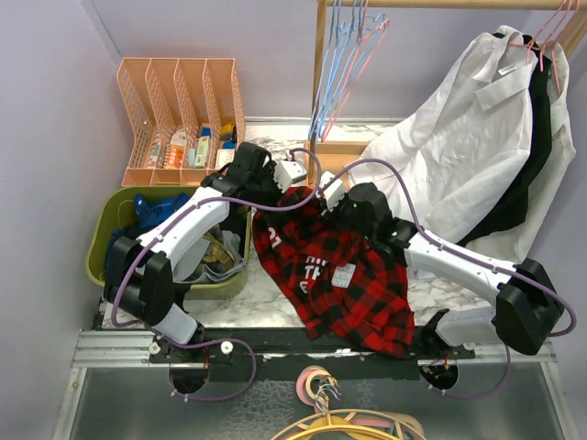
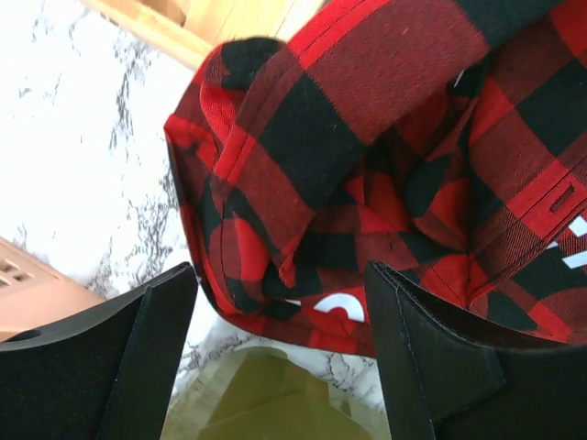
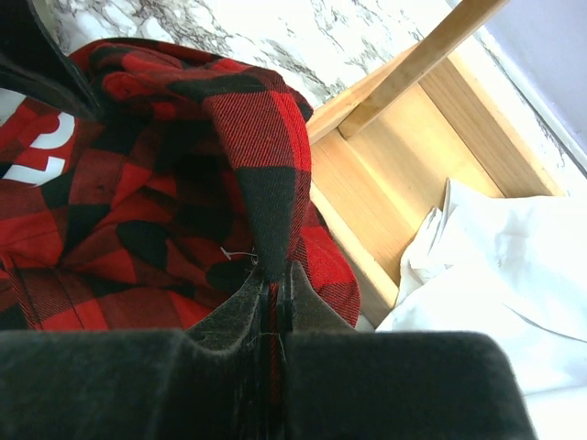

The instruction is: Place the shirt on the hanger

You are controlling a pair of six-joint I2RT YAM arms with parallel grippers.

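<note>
Marble table (image 1: pixel 263 299), green bin (image 1: pixel 99 240) holding blue cloth (image 1: pixel 151 209), right tool (image 3: pixel 273 295) pinching shirt (image 1: pixel 323 249), left tool (image 2: pixel 280 280) apart

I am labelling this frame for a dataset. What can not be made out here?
- Plaid shirt lettering: folds hide most letters, all views.
- Pink hanger hook: cut off at the picture's edge, top view.
- Green bin contents: left arm covers them, top view.
</note>
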